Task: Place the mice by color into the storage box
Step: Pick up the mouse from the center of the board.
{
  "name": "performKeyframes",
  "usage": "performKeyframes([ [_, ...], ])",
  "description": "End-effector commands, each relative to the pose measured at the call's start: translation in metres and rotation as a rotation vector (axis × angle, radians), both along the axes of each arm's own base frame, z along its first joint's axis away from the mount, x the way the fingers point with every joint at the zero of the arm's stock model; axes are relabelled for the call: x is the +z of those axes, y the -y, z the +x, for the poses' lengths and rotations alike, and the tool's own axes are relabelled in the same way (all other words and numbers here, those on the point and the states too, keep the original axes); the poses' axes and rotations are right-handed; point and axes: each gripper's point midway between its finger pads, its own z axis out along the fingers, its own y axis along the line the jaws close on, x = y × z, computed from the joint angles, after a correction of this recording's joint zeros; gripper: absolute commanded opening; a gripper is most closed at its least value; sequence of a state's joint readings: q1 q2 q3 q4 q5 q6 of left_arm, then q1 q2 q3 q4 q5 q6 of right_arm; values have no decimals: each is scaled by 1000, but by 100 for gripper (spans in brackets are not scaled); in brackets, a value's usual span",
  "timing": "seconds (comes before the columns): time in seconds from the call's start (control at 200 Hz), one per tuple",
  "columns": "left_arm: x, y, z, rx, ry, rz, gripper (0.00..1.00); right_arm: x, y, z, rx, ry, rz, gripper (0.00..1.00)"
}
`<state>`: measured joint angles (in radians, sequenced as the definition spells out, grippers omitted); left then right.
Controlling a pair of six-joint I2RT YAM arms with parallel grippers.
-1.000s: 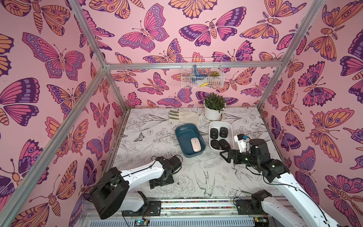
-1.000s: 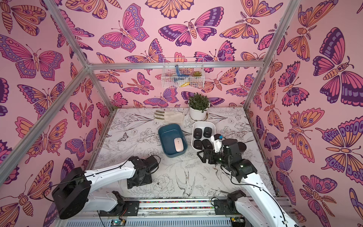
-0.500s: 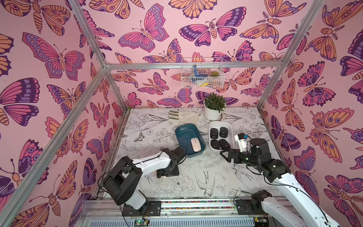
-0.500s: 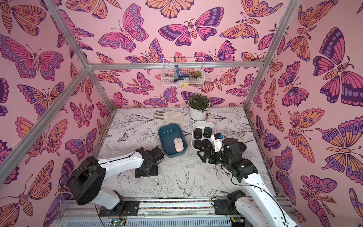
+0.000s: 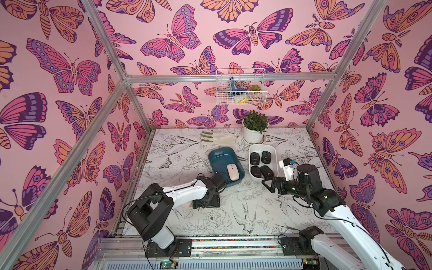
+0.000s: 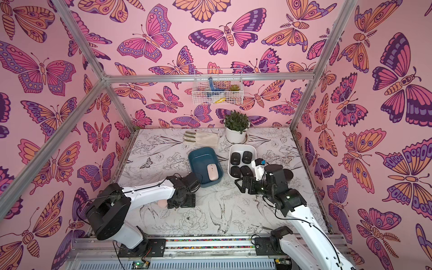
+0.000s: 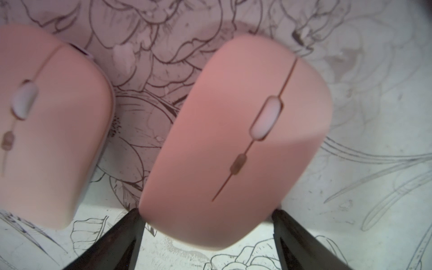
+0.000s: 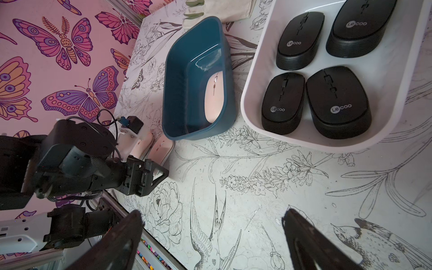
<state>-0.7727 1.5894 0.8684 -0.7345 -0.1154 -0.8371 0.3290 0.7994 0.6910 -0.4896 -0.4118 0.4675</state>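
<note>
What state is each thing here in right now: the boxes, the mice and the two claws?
Blue box: holds one pink mouse.
White box: holds four black mice.
Two pink mice: lying on the table, unsorted.
Left gripper: open, jaws either side of one pink mouse's end.
Right gripper: open, empty, above the table.

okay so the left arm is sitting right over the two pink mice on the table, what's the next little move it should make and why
Probably lower the left gripper and close on the pink mouse lying between its open jaws. That mouse and its neighbour are on the table, while the blue bin holds only one pink mouse. The four black mice are already in the white bin.
</note>
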Motion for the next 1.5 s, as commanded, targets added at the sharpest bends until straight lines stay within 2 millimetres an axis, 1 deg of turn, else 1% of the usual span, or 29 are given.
performKeyframes([
  [0.0,-2,-12,-3,-13,-10,34,91,6,1,3,-12,12,1,96],
  [0.16,8,-16,14,-37,17,66,91,7,0,4,-13,9,5,96],
  [0.235,9,-16,22,-63,23,85,91,7,1,4,-15,10,3,96],
  [0.4,0,-13,35,-113,4,127,90,9,0,4,-15,13,5,96],
  [0.556,-6,-4,40,-136,-11,119,84,13,1,4,-15,17,1,96],
  [0.681,-4,0,37,-135,-10,99,78,13,2,3,-18,19,0,96],
  [0.776,-1,1,29,-125,-13,73,72,14,2,4,-22,21,-2,95],
  [0.926,4,-1,13,-91,-16,33,70,14,2,6,-24,22,2,95],
  [1.001,5,-3,6,-76,-15,15,67,14,1,6,-22,20,4,95],
  [1.096,9,-3,3,-52,-1,-14,62,13,1,7,-24,16,4,95],
  [1.206,23,3,7,-28,38,-69,61,12,1,6,-25,17,2,95],
  [1.312,46,14,16,-2,88,-155,61,12,3,5,-28,17,-5,95],
  [1.392,71,24,29,16,141,-228,61,12,4,4,-32,21,-6,95],
  [1.492,106,36,54,34,217,-292,61,11,5,4,-37,23,-4,96],
])
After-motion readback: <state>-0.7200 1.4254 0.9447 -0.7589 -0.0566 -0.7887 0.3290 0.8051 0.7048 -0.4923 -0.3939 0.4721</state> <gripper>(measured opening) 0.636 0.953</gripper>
